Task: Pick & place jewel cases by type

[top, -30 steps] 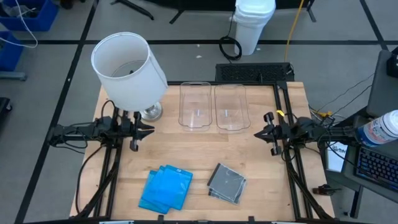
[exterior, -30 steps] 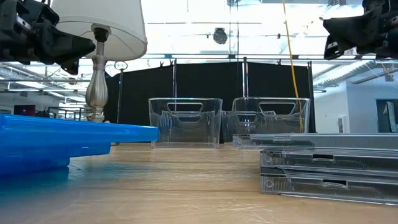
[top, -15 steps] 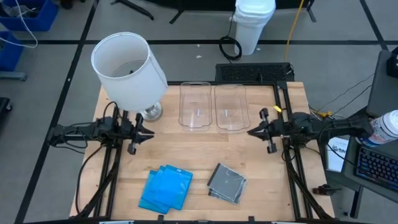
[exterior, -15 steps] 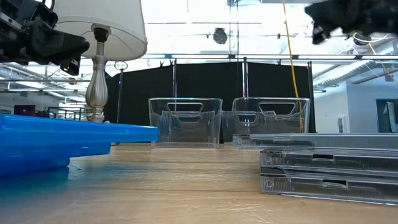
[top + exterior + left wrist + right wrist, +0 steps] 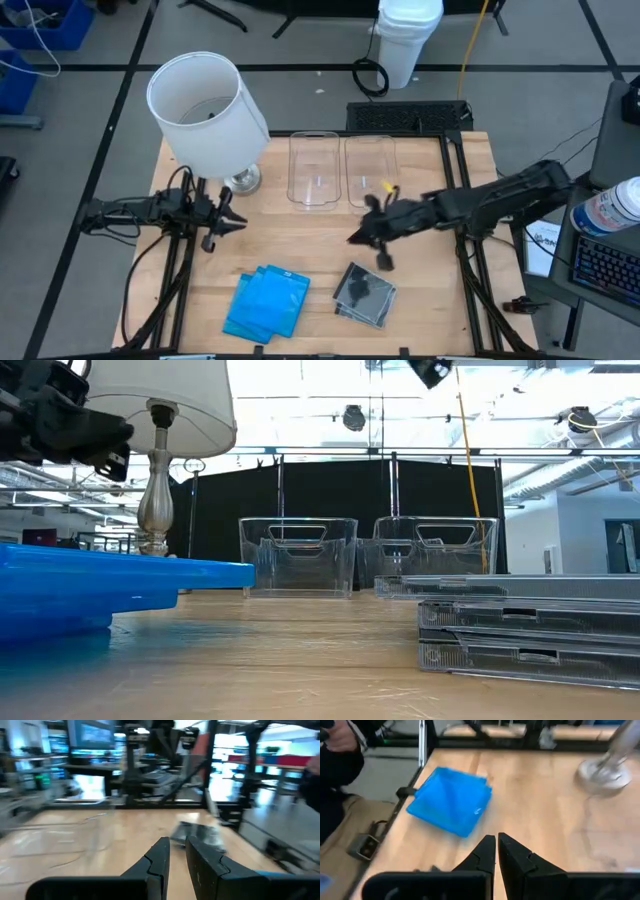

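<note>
Jaws pressed together on the right gripper, slightly open on the left, wooden table point(image 5: 300, 250), white lamp point(image 5: 205, 115), two clear bins point(image 5: 342, 172), grey floor.

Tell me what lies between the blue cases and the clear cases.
Only bare wood: the high view shows nothing between the blue cases and the clear cases.

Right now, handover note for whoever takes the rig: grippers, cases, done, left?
Left gripper: slightly open, empty, parked by the lamp.
Right gripper: shut, empty, out over the table between the bins and the clear cases.
Blue cases: stacked at the front edge, left of the clear cases.
Both bins: empty.
Done: nothing sorted.
Left: every case, by type, presumably one type per bin.
</note>
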Tool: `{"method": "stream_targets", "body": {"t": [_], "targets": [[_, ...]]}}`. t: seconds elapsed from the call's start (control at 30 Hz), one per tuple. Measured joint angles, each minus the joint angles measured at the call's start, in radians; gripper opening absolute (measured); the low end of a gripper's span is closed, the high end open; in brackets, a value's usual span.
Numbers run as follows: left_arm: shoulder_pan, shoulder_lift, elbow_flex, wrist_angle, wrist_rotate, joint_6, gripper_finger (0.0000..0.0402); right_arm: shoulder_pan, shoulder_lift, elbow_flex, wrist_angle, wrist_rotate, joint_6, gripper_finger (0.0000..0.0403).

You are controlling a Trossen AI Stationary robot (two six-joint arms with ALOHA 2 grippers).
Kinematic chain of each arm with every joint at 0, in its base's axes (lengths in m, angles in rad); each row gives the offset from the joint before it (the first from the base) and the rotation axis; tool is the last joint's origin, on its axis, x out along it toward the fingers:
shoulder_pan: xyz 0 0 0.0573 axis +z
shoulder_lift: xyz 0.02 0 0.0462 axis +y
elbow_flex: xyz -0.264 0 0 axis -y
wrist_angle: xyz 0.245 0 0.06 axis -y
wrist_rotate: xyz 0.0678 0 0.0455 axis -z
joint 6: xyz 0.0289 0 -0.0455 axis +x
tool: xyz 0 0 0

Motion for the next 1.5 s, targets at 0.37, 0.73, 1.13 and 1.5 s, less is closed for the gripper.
{"method": "stream_targets", "body": {"t": [0.37,0.73,1.13,1.5], "targets": [[-0.168,0.078,0.000,0.003,0.033,-0.041,0.0067,0.162,0.408,0.609,-0.423,0.167,0.339,0.0015],[-0.406,0.327,-0.004,0.178,-0.220,0.028,0.0067,0.190,0.589,0.707,-0.515,0.190,0.453,0.0015],[-0.567,0.512,-0.002,0.399,-0.311,0.141,0.0067,0.131,0.584,0.466,-0.214,0.017,0.423,0.0016],[-0.693,0.611,0.001,0.497,-0.398,0.247,0.0067,0.057,0.585,0.236,0.139,-0.229,0.549,0.0103]]}}
